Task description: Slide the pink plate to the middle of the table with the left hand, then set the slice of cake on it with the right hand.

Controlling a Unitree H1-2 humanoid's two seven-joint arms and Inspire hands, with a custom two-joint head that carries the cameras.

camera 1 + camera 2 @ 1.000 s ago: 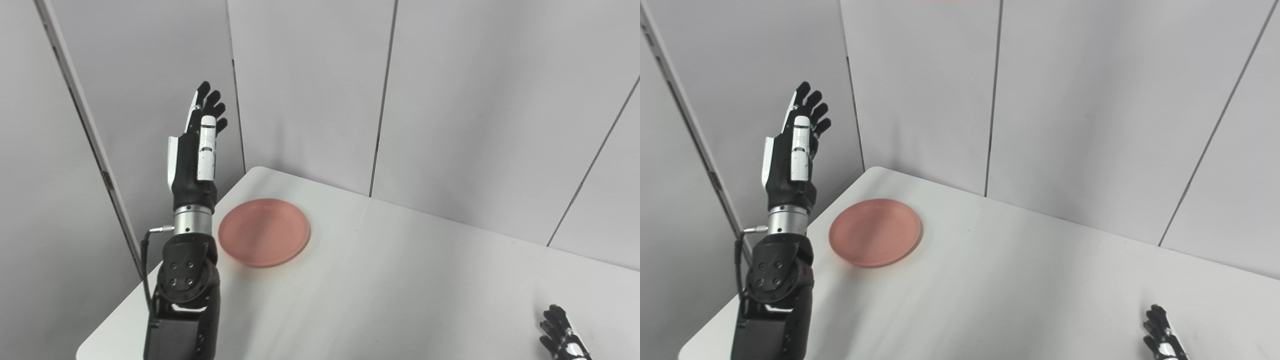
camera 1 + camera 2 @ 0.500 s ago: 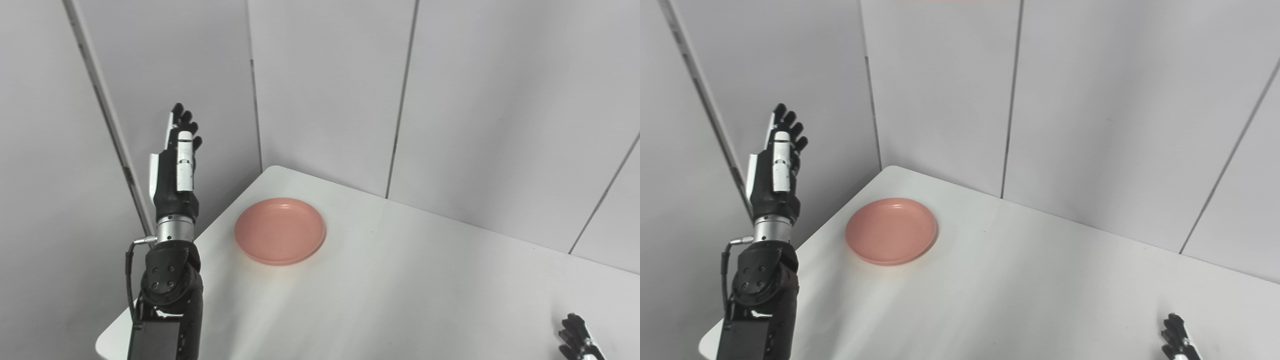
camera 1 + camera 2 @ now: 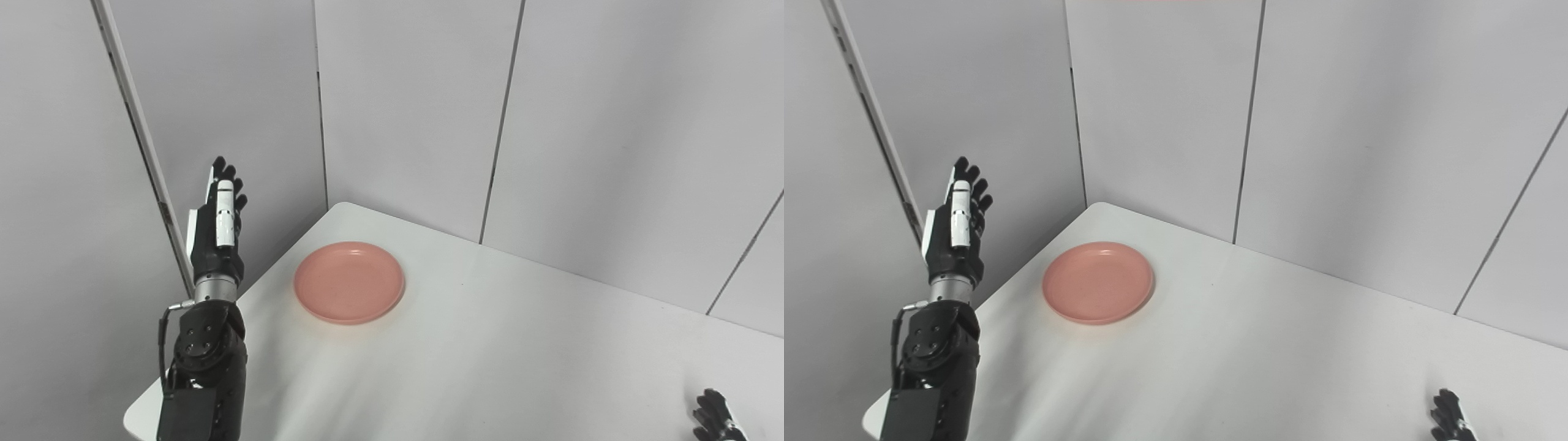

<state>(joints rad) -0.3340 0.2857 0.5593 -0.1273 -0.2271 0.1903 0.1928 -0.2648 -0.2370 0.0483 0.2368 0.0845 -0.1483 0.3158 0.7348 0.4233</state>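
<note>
**Left hand drops lower beside the table, plate not yet touched**

Across the last second the whole view swings, so the plate's shift in the picture is the camera's doing, not the plate's. Against the table, though, the left hand (image 3: pixel 217 229) now sits lower and further out past the table's left edge than it did a second ago. It is raised upright, fingers straight and held close together, holding nothing. It stands apart from the pink plate (image 3: pixel 349 282), off to that plate's left.

The plate lies flat and empty near the far left corner of the table (image 3: pixel 490 367), well away from the middle. So the slide has not begun; judging by this, the hand is lining up to come in behind the plate's left rim and push it to the right.

Only the fingertips of the right hand (image 3: pixel 713 416) show at the bottom right corner, low over the tabletop; whether it is open or closed cannot be told. No slice of cake appears in either view.

The tabletop is plain white and smooth, with rounded corners. Grey wall panels (image 3: pixel 404 110) with dark seams close in the room behind it.
</note>
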